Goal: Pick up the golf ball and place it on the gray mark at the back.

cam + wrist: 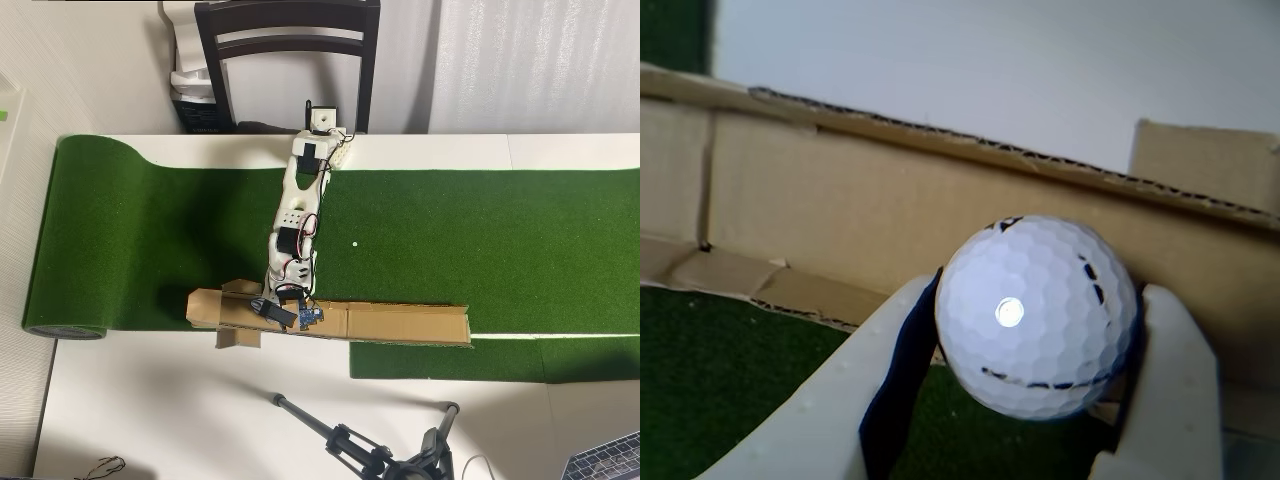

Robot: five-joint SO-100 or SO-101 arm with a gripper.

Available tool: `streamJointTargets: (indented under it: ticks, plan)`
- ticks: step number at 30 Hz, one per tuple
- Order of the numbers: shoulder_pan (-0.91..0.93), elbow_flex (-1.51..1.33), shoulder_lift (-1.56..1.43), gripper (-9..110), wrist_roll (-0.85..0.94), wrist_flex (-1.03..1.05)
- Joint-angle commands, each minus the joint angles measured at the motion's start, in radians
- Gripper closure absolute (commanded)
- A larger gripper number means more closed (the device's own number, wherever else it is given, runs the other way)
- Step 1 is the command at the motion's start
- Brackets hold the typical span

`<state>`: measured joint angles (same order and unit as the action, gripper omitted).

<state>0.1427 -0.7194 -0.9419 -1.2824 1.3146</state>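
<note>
Gripping one golf ball, claw closed around it, one cardboard wall behind, green turf below.

Place: we read a home room | cues: dark wooden chair, white curtain, putting mat on white table, tripod

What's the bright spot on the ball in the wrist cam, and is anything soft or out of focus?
Wrist view: the spot is a specular reflection of a light on the golf ball; dimples are sharp, the cardboard wall slightly soft. Overhead view: even lighting, the arm's shadow falls on the green mat.
</note>
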Motion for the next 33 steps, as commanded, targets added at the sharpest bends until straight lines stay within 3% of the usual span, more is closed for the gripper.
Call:
streamJointTargets:
  ticks: [1, 11, 18, 22, 33]
  plan:
    - [-0.006, 0.104, -0.051, 81, 0.009, -0.029]
    - [-0.008, 0.095, -0.048, 79, 0.003, -0.029]
    - [-0.009, 0.103, -0.051, 60, 0.011, -0.029]
    - [-0.009, 0.103, -0.063, 54, 0.012, -0.023]
    - [-0.023, 0.118, -0.086, 54, 0.011, -0.011]
